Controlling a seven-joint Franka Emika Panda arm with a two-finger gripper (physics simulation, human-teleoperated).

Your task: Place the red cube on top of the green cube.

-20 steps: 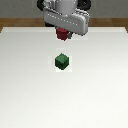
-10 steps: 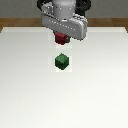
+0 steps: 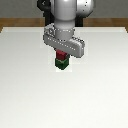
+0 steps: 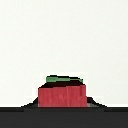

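Gripper (image 3: 61, 51) closed on red cube (image 3: 60, 54), directly above green cube (image 3: 61, 63) on white table (image 3: 30, 85). Contact between cubes not discernible.

No readable text, label, brand, number or sign being shown in either view. Nothing legible being displayed on any visible surface.
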